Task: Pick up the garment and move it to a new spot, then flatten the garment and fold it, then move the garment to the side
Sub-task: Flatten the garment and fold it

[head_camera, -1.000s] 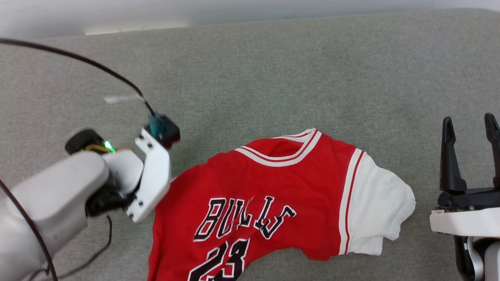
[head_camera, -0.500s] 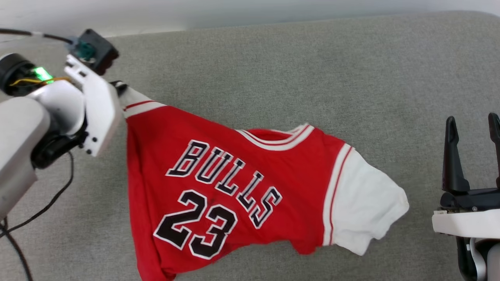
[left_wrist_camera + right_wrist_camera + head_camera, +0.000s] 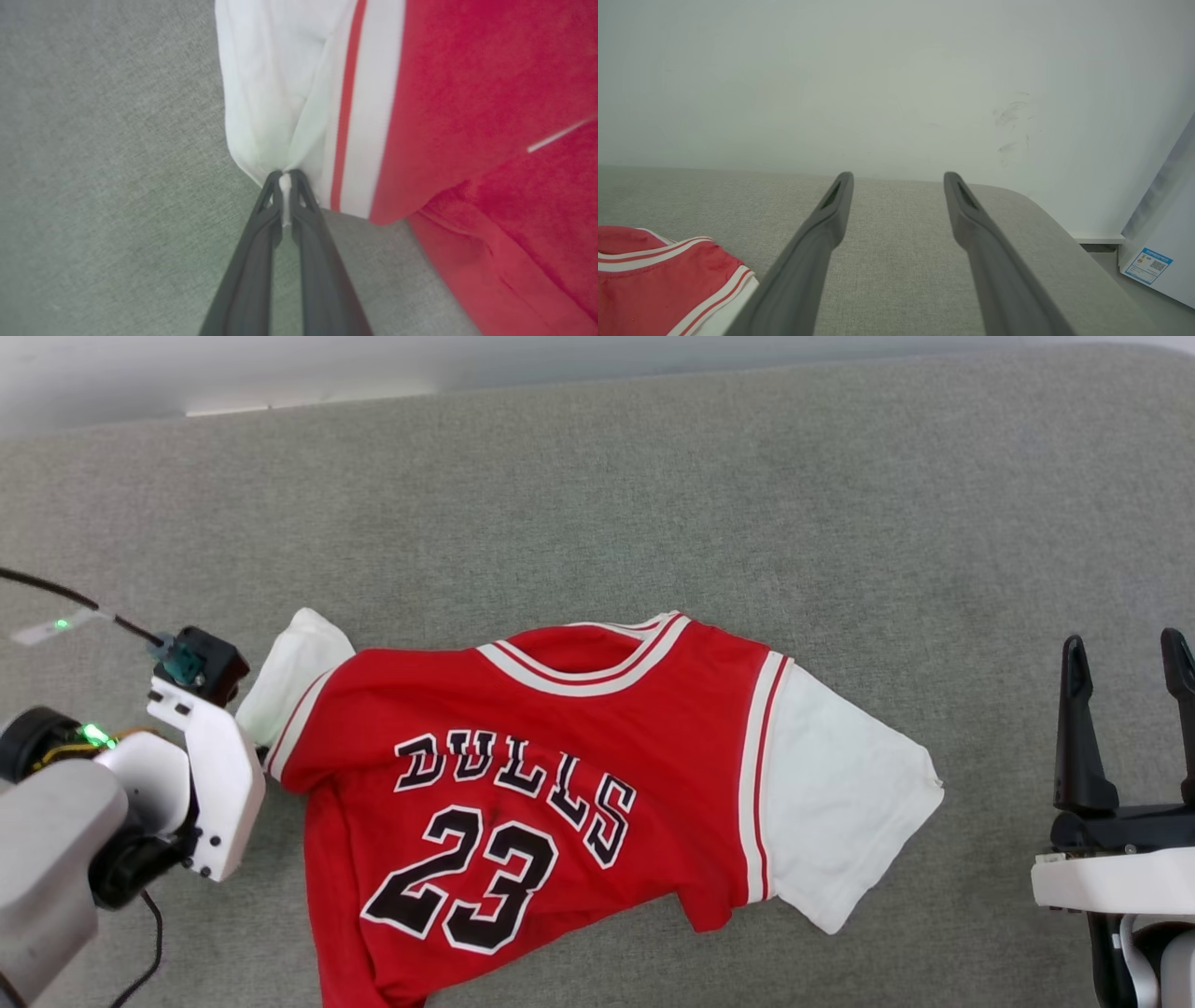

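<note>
We find a grey fabric surface (image 3: 653, 504) spanning the head view. On it lies the garment (image 3: 691, 728), front up, centred slightly toward 7 o'clock. It has a red body, black white-outlined "BULLS" and "23" print, a red-white striped collar at its 12 o'clock, and white short sleeves at 3 and 9 o'clock. The cloth is wrinkled, and the hem runs off the bottom edge. The right gripper (image 3: 1124, 649) stands at 4 o'clock, well apart from the shirt, fingers spread wide, holding nothing. The left gripper (image 3: 285, 176) is pinched narrow on the edge of the 9 o'clock sleeve.
</note>
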